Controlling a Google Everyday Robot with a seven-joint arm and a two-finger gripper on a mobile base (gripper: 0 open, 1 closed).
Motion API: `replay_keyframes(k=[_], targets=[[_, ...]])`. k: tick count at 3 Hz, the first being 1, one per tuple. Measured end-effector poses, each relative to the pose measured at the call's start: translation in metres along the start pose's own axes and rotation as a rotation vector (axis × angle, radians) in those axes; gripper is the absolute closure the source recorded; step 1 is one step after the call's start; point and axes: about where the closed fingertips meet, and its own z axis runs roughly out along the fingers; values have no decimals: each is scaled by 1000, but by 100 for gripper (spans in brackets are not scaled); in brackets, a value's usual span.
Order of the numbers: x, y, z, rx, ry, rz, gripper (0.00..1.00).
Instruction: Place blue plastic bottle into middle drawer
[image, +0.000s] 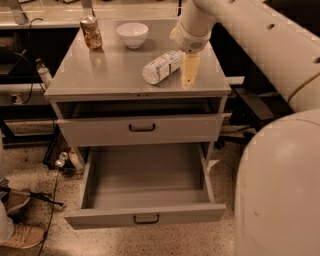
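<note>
Camera view: the blue plastic bottle (161, 66) is laid sideways on the surface (100, 72), just left of the gripper (190, 71), slanted toward it. If the gripper is clenched cannot be told.

Blue plastic bottle (161, 66) lies sideways on the cabinet (107, 72) — end effector (189, 75) just beside — middle drawer (100, 216) open.

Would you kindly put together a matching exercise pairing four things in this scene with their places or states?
1 blue plastic bottle
2 middle drawer
3 white bowl
4 gripper

A pulled open
B upright at the back of the cabinet top
C lying on its side
D hanging just right of the bottle

Pairs: 1-C; 2-A; 3-B; 4-D
</note>
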Motion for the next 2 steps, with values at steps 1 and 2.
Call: replay_keyframes(k=[1,2], targets=[[3,-10,29,0,-17,-50,0],[6,-20,50,-7,-34,-94,0]])
